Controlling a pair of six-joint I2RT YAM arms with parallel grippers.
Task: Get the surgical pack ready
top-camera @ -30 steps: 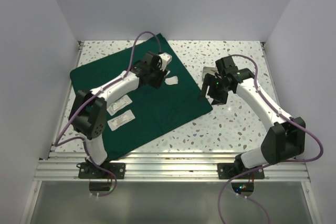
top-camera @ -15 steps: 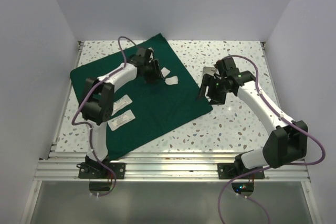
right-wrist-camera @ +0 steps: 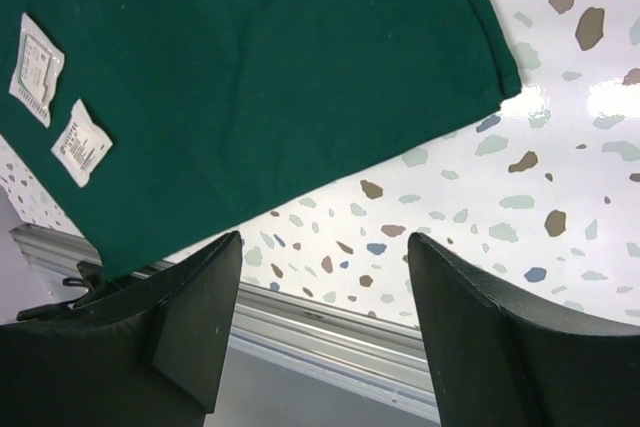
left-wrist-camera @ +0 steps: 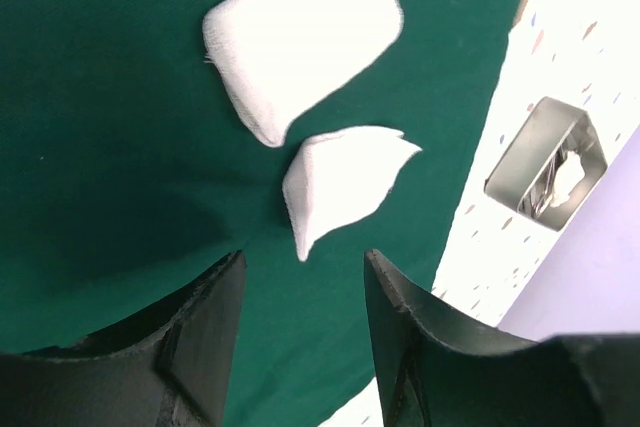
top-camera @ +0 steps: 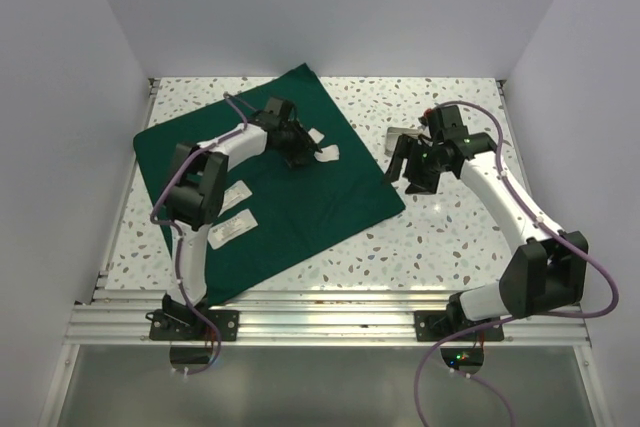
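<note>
Left gripper (left-wrist-camera: 302, 272): the jaws stand partly apart at the bottom of the left wrist view, with nothing between them. It hovers over the dark green drape (left-wrist-camera: 120, 147). Just above the fingertips in that view lies a small white gauze pad (left-wrist-camera: 340, 182). A larger gauze pad (left-wrist-camera: 305, 37) lies beyond it, at the top centre. The two pads are close together, and whether they touch cannot be told. The steel tray (left-wrist-camera: 545, 162) sits at the right edge, off the drape on the speckled table (left-wrist-camera: 570, 37). Its contents cannot be made out.

Right gripper (right-wrist-camera: 325, 242): the jaws stand wide apart at the bottom of the right wrist view and grip nothing. It hangs above bare table near the corner of the drape.

In the top view, the drape lies flat across the left and centre of the table. Two white packets (top-camera: 232, 230) (top-camera: 232, 195) rest on its lower left part. The tray is just beyond the right gripper.
</note>
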